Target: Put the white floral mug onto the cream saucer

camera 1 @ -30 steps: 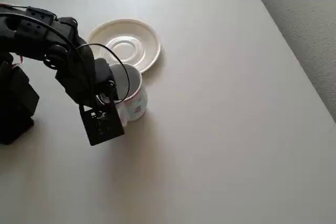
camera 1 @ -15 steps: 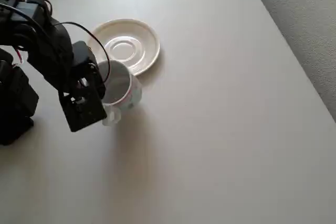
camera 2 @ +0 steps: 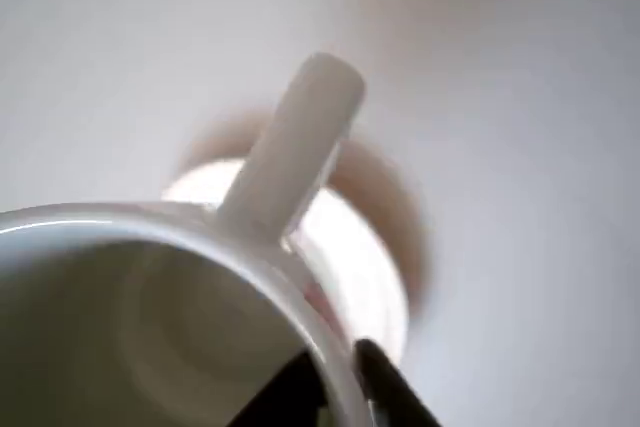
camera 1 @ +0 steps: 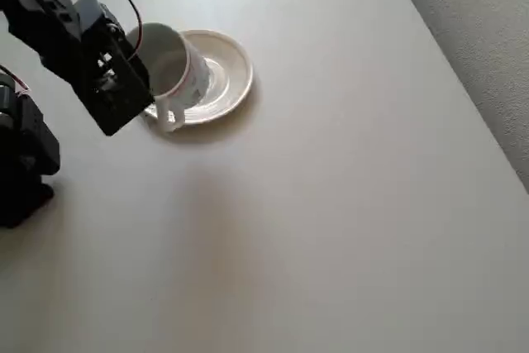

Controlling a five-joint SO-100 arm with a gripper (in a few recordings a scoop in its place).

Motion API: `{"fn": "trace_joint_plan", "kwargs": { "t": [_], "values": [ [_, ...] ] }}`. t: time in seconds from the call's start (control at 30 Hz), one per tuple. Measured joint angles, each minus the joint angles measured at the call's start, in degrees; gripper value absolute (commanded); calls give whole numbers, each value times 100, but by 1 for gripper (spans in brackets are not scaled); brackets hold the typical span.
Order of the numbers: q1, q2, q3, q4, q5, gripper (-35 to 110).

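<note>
Robot arm (camera 1: 74, 47): matte black, built of blocky angular segments. Thin black cables loop over its upper links, with a red wire beside them. Black fingers (camera 2: 385, 387), slim and tapered, in the wrist view.

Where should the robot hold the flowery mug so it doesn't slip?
Best by the rim, as now: the hand pinches the wall of the white floral mug from above, one finger inside. The open top leaves room, and the loop handle sticks out clear. The mug is over the cream saucer.
</note>
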Motion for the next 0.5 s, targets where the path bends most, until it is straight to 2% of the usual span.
{"fn": "trace_joint_plan", "kwargs": {
  "t": [0.2, 0.5],
  "values": [
    [-773, -554, 0, -211, 290, -2],
    [-1046, -1002, 0, -923, 334, -2]
  ]
}}
